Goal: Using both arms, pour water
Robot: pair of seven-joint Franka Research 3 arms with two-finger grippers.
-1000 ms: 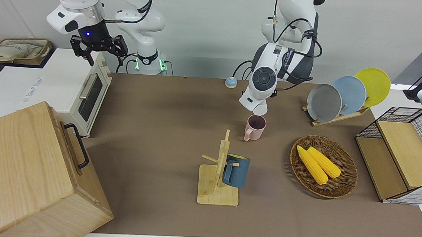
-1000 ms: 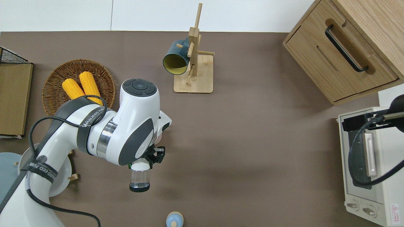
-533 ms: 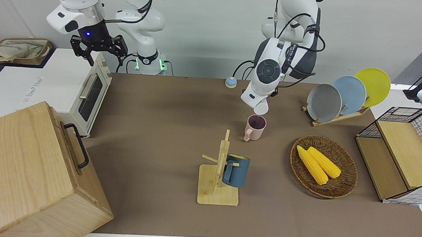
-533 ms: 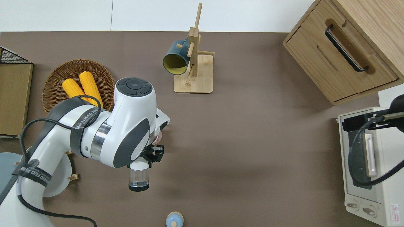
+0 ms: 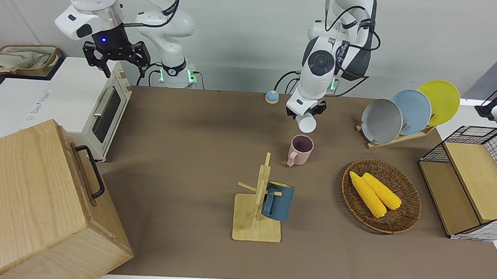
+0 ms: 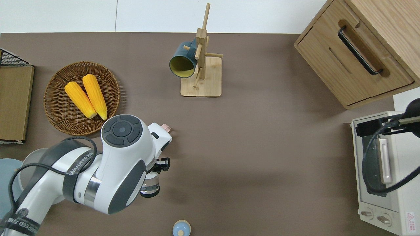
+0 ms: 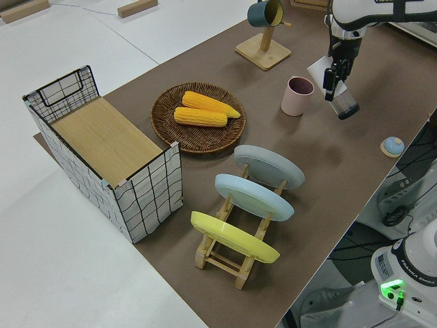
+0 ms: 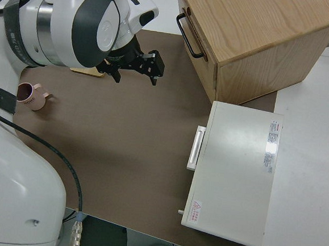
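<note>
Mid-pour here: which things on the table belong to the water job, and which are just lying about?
In the job:
- left tool, holding the white-and-clear bottle
- pink mug
- right tool, parked

Lying about:
- blue mug on wooden rack
- basket of corn
- plate rack
- toaster oven
- wooden cabinet
- wire bin

Mug (image 6: 163, 127) at table centre; mug rack (image 6: 200, 73) at one o'clock, corn basket (image 6: 82, 97) at ten, oven (image 6: 384, 177) at four.
</note>
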